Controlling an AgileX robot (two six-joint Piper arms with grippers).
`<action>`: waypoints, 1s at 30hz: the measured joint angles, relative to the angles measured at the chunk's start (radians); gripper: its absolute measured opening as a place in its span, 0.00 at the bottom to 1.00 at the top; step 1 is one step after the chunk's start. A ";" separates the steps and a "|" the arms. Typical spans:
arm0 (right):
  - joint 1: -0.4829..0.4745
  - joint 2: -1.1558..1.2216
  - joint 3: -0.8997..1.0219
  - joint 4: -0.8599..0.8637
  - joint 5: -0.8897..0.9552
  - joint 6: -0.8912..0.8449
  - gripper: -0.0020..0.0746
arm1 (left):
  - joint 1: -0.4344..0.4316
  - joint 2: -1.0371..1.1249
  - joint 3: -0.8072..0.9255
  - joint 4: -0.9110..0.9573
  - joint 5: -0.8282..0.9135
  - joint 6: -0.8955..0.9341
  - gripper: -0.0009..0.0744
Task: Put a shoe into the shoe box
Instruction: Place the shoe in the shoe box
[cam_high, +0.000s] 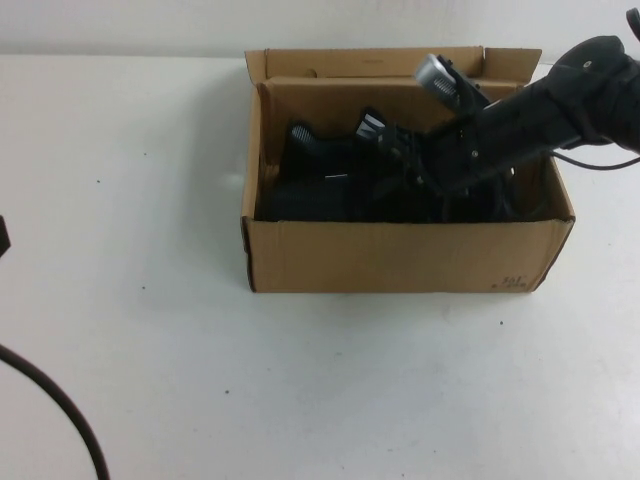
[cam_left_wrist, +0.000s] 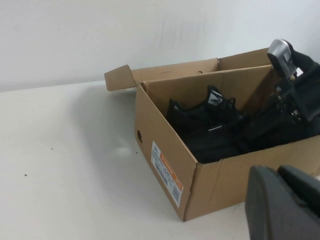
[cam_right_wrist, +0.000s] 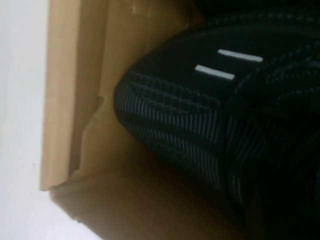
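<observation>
Right end effector (cam_high: 415, 170) reached inside brown corrugated cardboard shoe box (cam_high: 400, 255), clamped shut on black mesh sneaker (cam_right_wrist: 200, 125) below, lowering it. Left end effector (cam_left_wrist: 280, 205) closed, empty, parked beside box.

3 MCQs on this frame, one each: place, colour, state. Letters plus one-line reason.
1. Where is the right end effector?
A. Reaching down inside the shoe box
B. Resting on the table in front of the box
C. Out of view

2. What colour are the short marks on the side of the shoe?
A. Red
B. White
C. Yellow

3. What state is the shoe box in?
A. Taped shut
B. Tipped on its side
C. Upright with flaps open

Answers:
1. A, the high view shows the right arm angled over the rim into the box.
2. B, the right wrist view shows two white dashes on black mesh.
3. C, flaps stand open and shoes show inside.

The left end effector, shut, is held above the table, outside the box.
</observation>
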 joint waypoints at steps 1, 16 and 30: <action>0.000 0.002 -0.002 -0.004 0.002 0.000 0.03 | 0.000 0.000 0.000 0.000 -0.002 0.000 0.01; 0.000 0.000 -0.012 -0.019 0.009 -0.037 0.64 | 0.000 0.000 0.000 0.024 0.023 -0.002 0.01; 0.000 -0.165 -0.021 -0.312 0.010 -0.041 0.31 | 0.000 0.000 0.000 0.268 0.100 -0.002 0.01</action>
